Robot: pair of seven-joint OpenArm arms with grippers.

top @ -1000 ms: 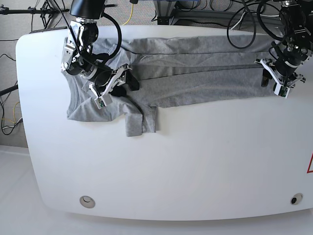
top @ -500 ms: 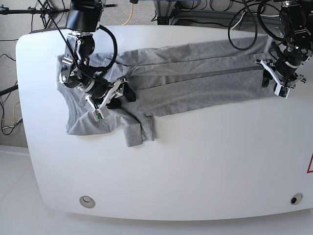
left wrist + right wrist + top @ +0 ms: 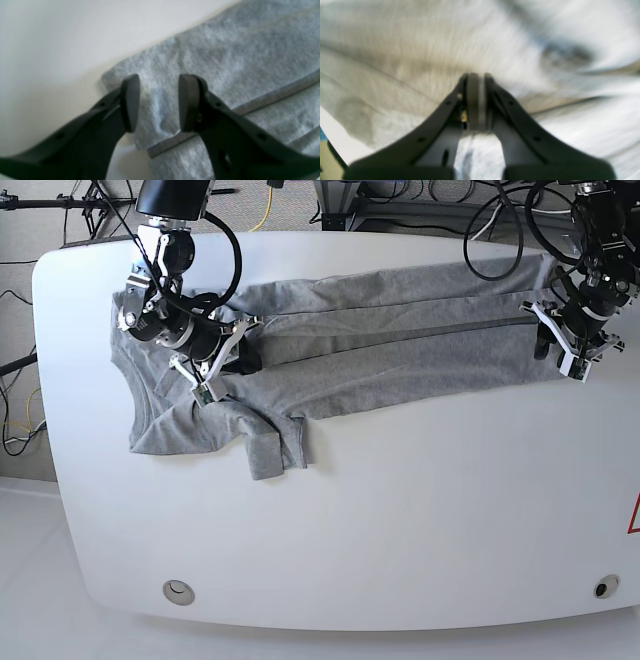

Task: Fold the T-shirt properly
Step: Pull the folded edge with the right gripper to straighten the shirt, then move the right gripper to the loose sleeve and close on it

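Nearest us the table (image 3: 350,530) is bare white. Past that we see the shirt (image 3: 400,340) stretched in a long folded band across the far half of the table, its collar end and a crumpled sleeve (image 3: 275,445) on the base view's left, the hem end on its right.

Our right gripper (image 3: 222,360) is above the collar end, just inboard of the sleeve. In its wrist view the right gripper (image 3: 476,105) has its jaws pressed together with nothing pinched between them, though that picture is blurred.

Our left gripper (image 3: 560,345) is at the hem end, near the table's right edge. Its wrist view shows the left gripper (image 3: 158,102) half open, fingers (image 3: 131,102) straddling the shirt (image 3: 225,62) corner with a gap on both sides; whether they touch cloth we cannot tell.
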